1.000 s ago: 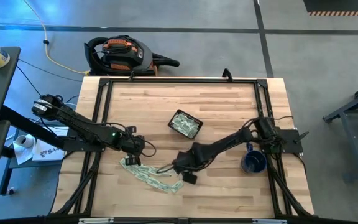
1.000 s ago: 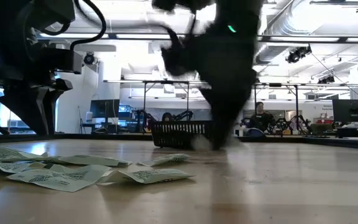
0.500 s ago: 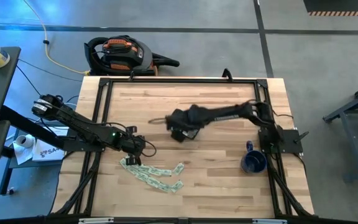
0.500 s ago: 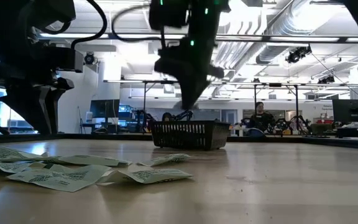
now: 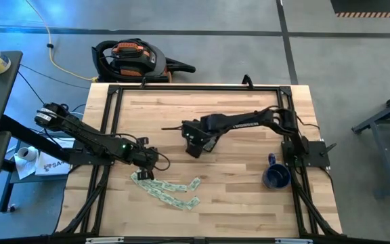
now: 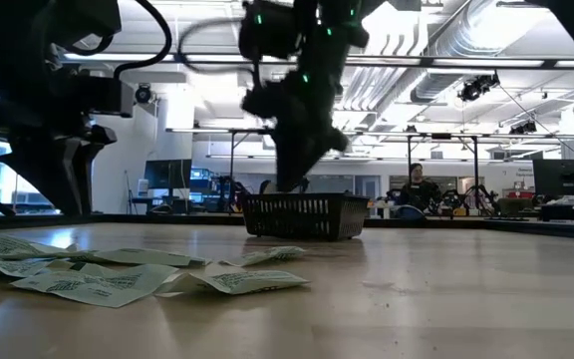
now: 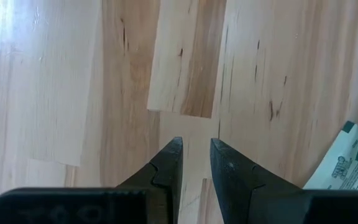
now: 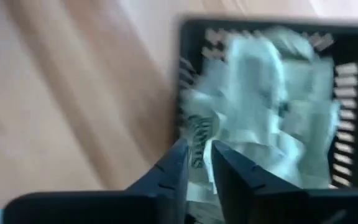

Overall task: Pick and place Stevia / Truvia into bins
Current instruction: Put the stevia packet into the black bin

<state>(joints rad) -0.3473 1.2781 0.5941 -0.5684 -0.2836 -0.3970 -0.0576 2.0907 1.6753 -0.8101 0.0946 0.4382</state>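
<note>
Right gripper: I have the right gripper (image 5: 193, 141) out over the middle of the table, above the basket (image 6: 304, 215). In its wrist view the two fingers (image 8: 174, 167) stand a narrow gap apart with nothing clearly between them.
Basket: from above the arm hides it; the right wrist view (image 8: 347, 87) alone shows its inside, filled with pale green and white sachets (image 8: 260, 93), though blurred. The low view shows its slatted side standing on the wood.
Left gripper: the left gripper (image 5: 147, 163) hangs near the table's left front, just above the loose sachets. Its wrist view shows the fingers (image 7: 166, 165) slightly parted, empty, over bare wood.
Loose sachets: I see a scattered strip of them (image 5: 164, 190) along the front of the table; the low view shows them (image 6: 98, 274) lying flat and overlapping; the left wrist view catches one corner (image 7: 350, 162).
Surface: light wooden butcher-block table (image 5: 242, 102) with a black frame.
Mug: dark blue mug (image 5: 275, 177) by the right arm's base.
Room: the low view alone shows an open workshop with a seated person (image 6: 417, 189); from above I see a vacuum (image 5: 131, 59) on the grey floor.
</note>
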